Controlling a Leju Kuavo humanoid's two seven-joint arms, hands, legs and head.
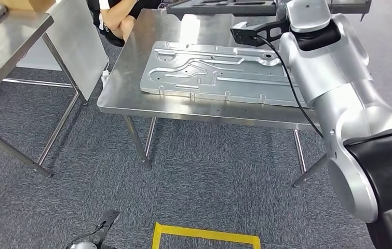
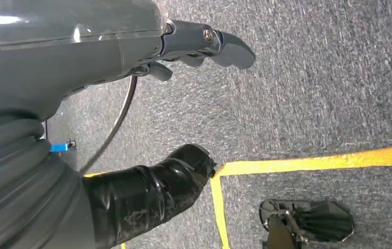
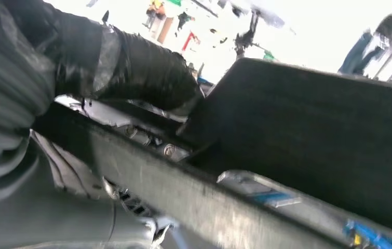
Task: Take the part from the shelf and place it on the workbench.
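Observation:
A dark flat part hangs above the far edge of the steel workbench. My right arm is raised to it. In the right wrist view my right hand grips the dark part at its edge, with the black thumb lying over the top face; this view is blurred. My left hand hangs at my side above the carpet, fingers apart and holding nothing.
A large silver machined plate lies across the workbench top. A second steel table stands at the left with a cardboard box on it. A person leans at the workbench's far side. Yellow floor tape marks the carpet near me.

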